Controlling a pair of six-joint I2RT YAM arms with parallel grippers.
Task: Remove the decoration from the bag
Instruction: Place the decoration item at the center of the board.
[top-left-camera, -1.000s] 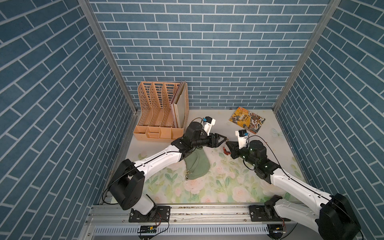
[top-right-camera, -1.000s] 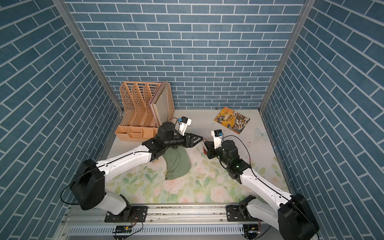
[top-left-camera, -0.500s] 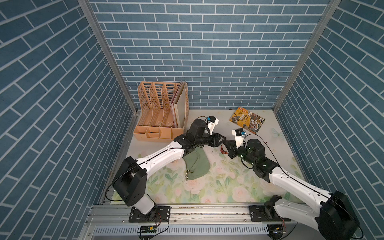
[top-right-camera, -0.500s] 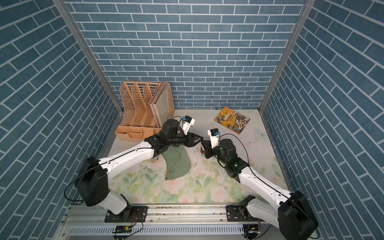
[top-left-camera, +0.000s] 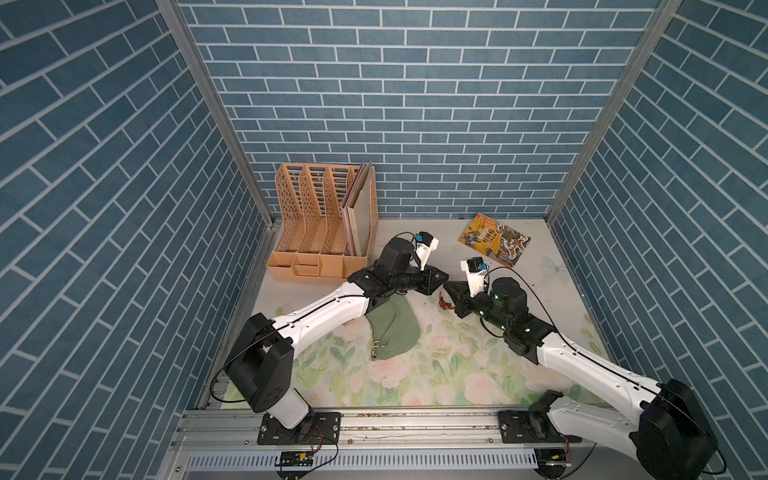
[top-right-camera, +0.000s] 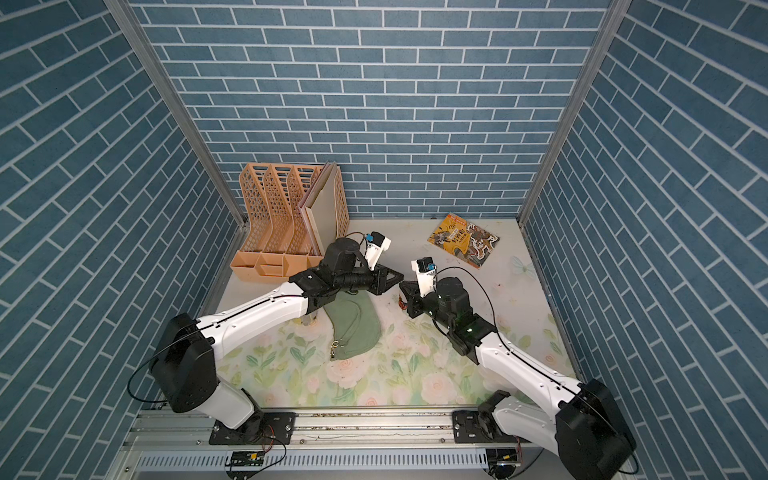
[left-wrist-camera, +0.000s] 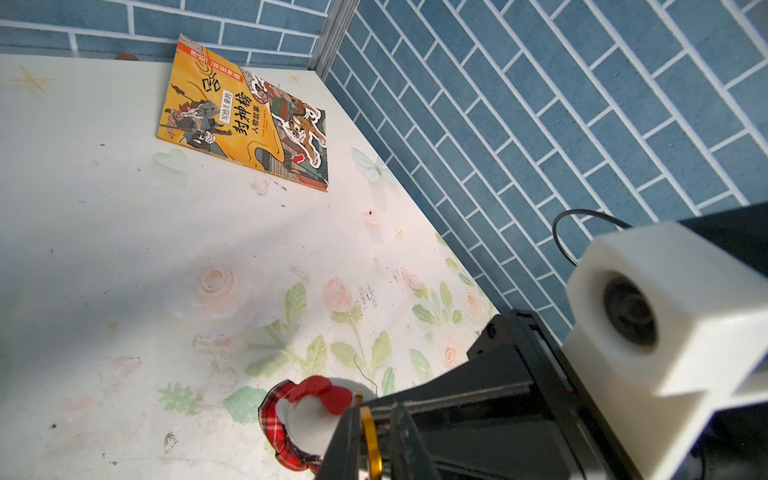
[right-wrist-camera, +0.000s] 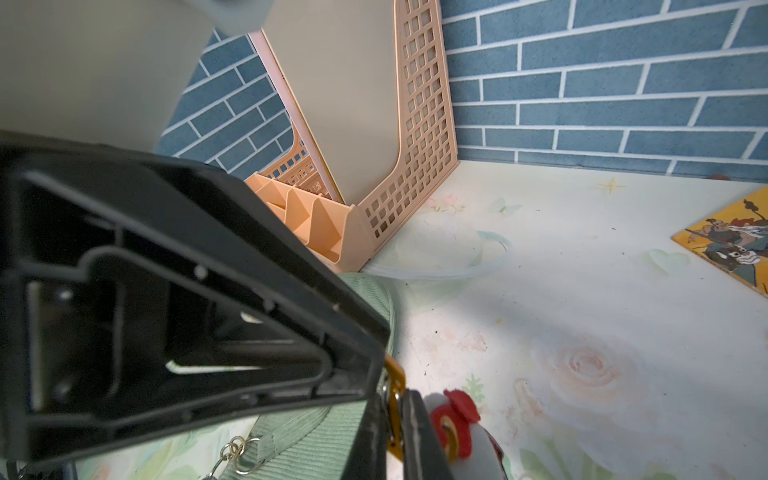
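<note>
So, both my hands are meeting tip to tip over the middle of the table, toward the back. My right hand is clamped tight, and in its wrist view there's a gold clasp pinched between its fingers, with the decoration right beside it. It's the little white plush cat with the red bow and the red plaid outfit. My left hand is nearly closed too, and its wrist view shows a gold ring squeezed between its fingers. I honestly can't tell whether that ring belongs to the charm or to the bag.

In both top views the decoration only peeks out as a bit of red just under my right hand. Whether it's resting on the table, I can't say.

The bag lies flat on the table, partly under my left arm. Its near end, with the small gold clips, points toward me. A peach file rack stands in the back left corner, and a yellow book lies at the back right.
</note>
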